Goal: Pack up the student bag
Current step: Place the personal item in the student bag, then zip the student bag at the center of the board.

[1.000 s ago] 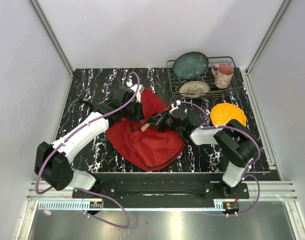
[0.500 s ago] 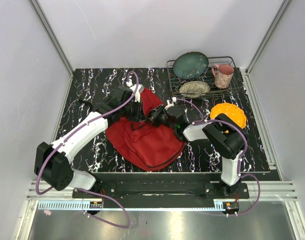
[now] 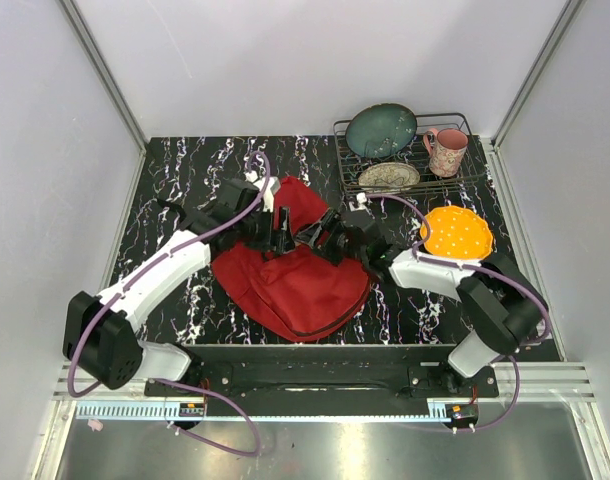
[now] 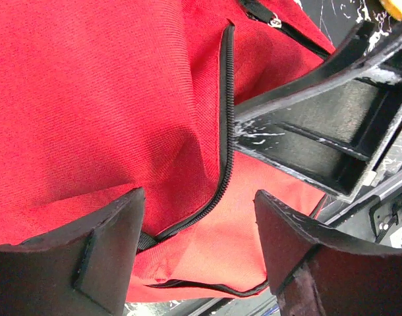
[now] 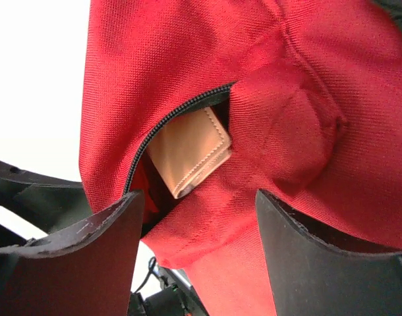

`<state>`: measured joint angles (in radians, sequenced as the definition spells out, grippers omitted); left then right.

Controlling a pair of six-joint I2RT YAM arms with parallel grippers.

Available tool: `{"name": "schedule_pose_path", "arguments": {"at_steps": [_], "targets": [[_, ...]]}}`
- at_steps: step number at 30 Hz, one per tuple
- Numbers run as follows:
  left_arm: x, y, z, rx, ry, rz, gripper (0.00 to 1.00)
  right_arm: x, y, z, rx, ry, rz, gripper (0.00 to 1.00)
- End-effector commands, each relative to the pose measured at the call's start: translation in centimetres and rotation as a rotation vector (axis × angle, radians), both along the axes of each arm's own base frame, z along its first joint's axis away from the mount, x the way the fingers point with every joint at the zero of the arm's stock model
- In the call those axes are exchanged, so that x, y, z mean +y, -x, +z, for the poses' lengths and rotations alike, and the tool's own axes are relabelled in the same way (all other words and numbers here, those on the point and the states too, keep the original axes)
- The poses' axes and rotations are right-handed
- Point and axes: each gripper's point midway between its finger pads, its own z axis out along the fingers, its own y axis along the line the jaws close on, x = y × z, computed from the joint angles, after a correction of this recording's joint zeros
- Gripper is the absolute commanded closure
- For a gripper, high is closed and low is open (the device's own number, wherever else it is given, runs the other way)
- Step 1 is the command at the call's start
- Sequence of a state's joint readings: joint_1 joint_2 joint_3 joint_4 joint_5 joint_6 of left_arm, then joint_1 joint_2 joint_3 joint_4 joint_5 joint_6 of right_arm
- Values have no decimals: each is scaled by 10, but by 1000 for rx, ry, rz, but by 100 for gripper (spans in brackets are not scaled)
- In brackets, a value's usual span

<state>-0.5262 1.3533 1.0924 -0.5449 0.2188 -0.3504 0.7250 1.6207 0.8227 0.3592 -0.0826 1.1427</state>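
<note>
**Red bag under two wide-open pincers**

From above, the red bag (image 3: 290, 280) is seen lying flat on the black marbled table (image 3: 175, 190). It is in the middle, just in front of the two arms. The left pincer (image 3: 279, 236) and the right pincer (image 3: 320, 234) are both seen over the top part of the bag, close to each other. How wide they stand is hard to tell from up there.

A wire rack (image 3: 425, 172) is seen at the far right corner of the table. A green bowl (image 3: 381, 130), a pink mug (image 3: 446, 152) and a spotted plate (image 3: 389, 178) are held in it. An orange plate (image 3: 457, 232) is seen on the table just in front of the rack, well apart from the bag. Of these, only the edge of the orange plate is shown by the wrist cameras.

By the left wrist camera, the left pincer is shown wide open, with nothing held. Mostly red cloth is seen past it. A black zip (image 4: 225, 131) is seen running down the cloth between the two sides of the pincer. A black part of the other pincer is seen at the right, close over the bag.

By the right wrist camera, the right pincer is also shown wide open, with nothing held. Here a gap in the zip is seen, and a small tan leather thing (image 5: 191, 155) is tucked partly inside it. That thing cannot be made out in the other two views.
</note>
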Motion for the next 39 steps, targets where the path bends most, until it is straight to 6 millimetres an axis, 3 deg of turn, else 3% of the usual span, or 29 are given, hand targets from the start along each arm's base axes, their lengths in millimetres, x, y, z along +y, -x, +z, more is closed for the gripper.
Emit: {"name": "schedule_pose_path", "arguments": {"at_steps": [1, 5, 8, 12, 14, 16, 17, 18, 19, 20, 21, 22, 23, 29, 34, 36, 37, 39], "targets": [[8, -7, 26, -87, 44, 64, 28, -18, 11, -6, -3, 144, 10, 28], [22, -2, 41, -137, 54, 120, 24, -25, 15, -6, -3, 167, 7, 36], [29, 6, 44, -155, 64, 135, 19, -31, 9, -10, 5, 223, -26, 36], [36, 17, 34, -135, 53, 151, 19, -23, -9, 7, -15, 205, -55, 34], [40, 21, 34, -142, 57, 169, 19, -26, -18, 6, -3, 232, -97, 33], [44, 25, 31, -144, 59, 184, 19, -21, -31, 22, -42, 225, -117, 33], [45, 26, 29, -142, 59, 187, 19, -23, -33, 15, -22, 259, -124, 33], [46, 27, 26, -138, 57, 188, 18, -19, -41, 27, -37, 254, -134, 33], [47, 29, 25, -137, 53, 190, 18, -20, -46, 26, -39, 282, -148, 33], [49, 29, 23, -136, 47, 195, 18, -25, -44, 6, 19, 354, -146, 34], [51, 30, 19, -127, 42, 204, 18, -21, -53, 16, 11, 361, -152, 35], [51, 31, 18, -125, 41, 207, 18, -24, -56, 10, 19, 403, -157, 37], [53, 31, 16, -128, 37, 217, 18, -30, -50, -10, 78, 474, -149, 41], [58, 37, 1, -96, 52, 259, 18, -46, -45, -20, 92, 573, -166, 53], [57, 43, -8, -77, 77, 273, 18, -41, -33, -12, 31, 585, -98, 61], [59, 44, -12, -72, 65, 273, 18, -43, -28, -16, 22, 586, -86, 56], [60, 44, -15, -67, 59, 275, 18, -42, -29, -16, 16, 586, -86, 47], [59, 46, -19, -58, 65, 276, 18, -40, -31, -19, 12, 588, -79, 46]]}}
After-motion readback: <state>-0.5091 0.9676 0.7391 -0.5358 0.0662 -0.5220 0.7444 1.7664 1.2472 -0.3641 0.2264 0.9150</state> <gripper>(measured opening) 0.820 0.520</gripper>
